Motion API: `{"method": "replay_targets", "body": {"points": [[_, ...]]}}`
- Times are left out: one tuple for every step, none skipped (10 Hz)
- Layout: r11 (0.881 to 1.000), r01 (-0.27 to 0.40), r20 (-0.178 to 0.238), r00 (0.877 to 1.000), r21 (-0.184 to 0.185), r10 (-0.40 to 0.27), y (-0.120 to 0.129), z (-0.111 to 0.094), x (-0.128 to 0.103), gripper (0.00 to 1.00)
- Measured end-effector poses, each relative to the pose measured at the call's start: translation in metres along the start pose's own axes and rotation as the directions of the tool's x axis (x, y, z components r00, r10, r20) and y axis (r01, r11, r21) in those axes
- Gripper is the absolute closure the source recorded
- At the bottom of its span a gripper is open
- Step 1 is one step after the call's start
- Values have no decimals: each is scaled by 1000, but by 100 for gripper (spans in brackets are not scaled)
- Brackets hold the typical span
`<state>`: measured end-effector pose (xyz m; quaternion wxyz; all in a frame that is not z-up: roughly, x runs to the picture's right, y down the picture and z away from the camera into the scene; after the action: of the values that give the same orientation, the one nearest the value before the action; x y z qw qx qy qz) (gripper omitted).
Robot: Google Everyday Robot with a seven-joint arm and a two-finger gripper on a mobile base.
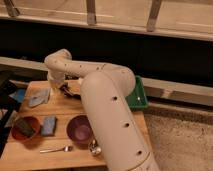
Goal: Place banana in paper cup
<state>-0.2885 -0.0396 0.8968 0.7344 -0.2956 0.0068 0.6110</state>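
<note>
My white arm fills the middle of the camera view, rising from the bottom right and bending at an elbow over the back left of the wooden table [60, 137]. My gripper [68, 89] shows only as pale parts just below the wrist, over the back of the table. The banana and the paper cup do not show; the arm covers the middle and right of the table, where they may lie.
A purple bowl [80, 129] stands at the front middle, with a small steel cup [94, 147] and a fork [55, 149] before it. A red-brown bowl [25, 127], a blue pad [49, 125] and a grey cloth [39, 97] lie left. A green tray [139, 97] is at the right.
</note>
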Motion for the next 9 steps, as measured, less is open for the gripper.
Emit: {"method": "replay_targets", "body": {"points": [[1000,0,11,1000,23,0,-8,-6,-12,100],[999,1,20,1000,46,-2,-17,-12,-23,100],[997,-4,30,1000,75,2,-30,-17,-36,100],[994,-26,39,999,102,22,-48,-23,-48,100],[992,-45,44,998,119,40,-62,-26,-53,100],[988,-74,52,996,135,68,-77,-33,-55,100],[982,-106,63,993,157,97,-95,-43,-51,100],[975,-135,76,989,176,123,-110,-53,-45,100],[967,-164,91,985,196,149,-125,-65,-38,100]]}}
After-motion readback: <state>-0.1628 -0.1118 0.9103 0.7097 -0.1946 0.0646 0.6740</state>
